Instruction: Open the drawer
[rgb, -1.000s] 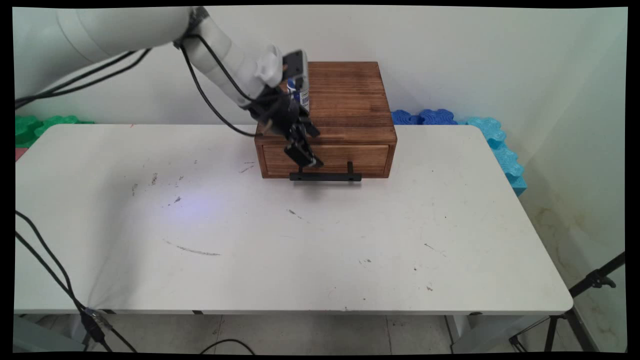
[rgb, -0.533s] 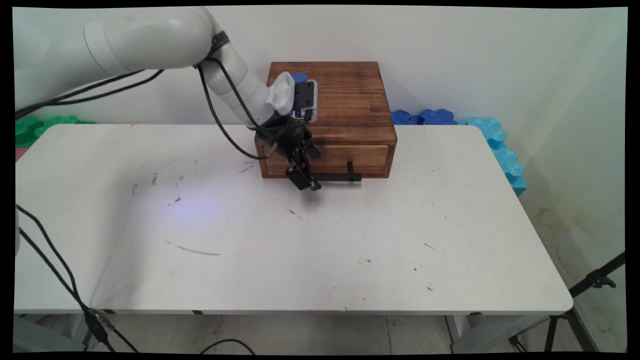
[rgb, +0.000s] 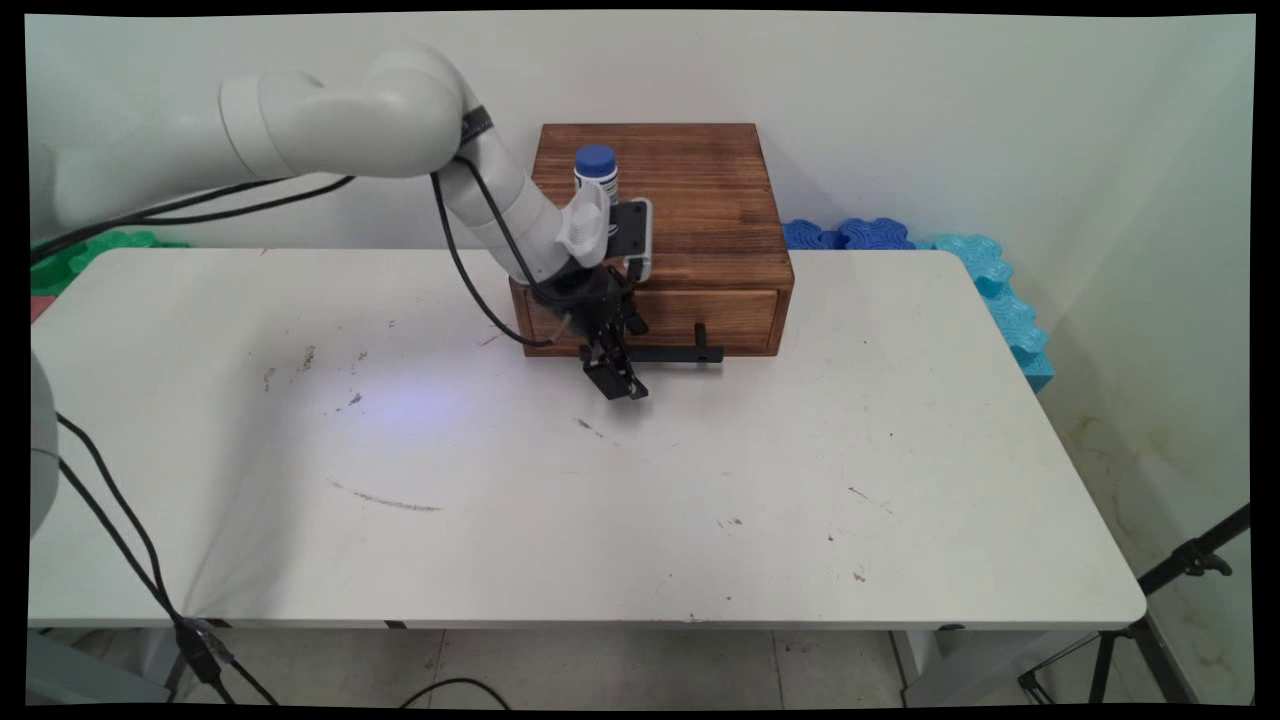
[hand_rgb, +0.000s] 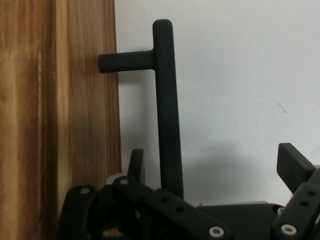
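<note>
Two fingers of the hand (rgb: 617, 385) stand apart, straddling the black drawer handle (hand_rgb: 167, 110) and gripping nothing. Risk: one finger (hand_rgb: 136, 164) sits close against the wooden drawer front (hand_rgb: 55, 125) and could jam there.

A white arm (rgb: 340, 120) of rounded links is seen, trailed by black cables (rgb: 460, 270). Silver screws dot the black gripper (hand_rgb: 210, 185) linkage and its 2 fingers (hand_rgb: 292, 165).

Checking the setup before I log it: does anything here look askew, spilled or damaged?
Nothing stands out. The brown wooden drawer box sits square with its drawer shut, the blue-capped white bottle upright on top. The open black gripper straddles the black bar handle. The white table is only scuffed.
</note>
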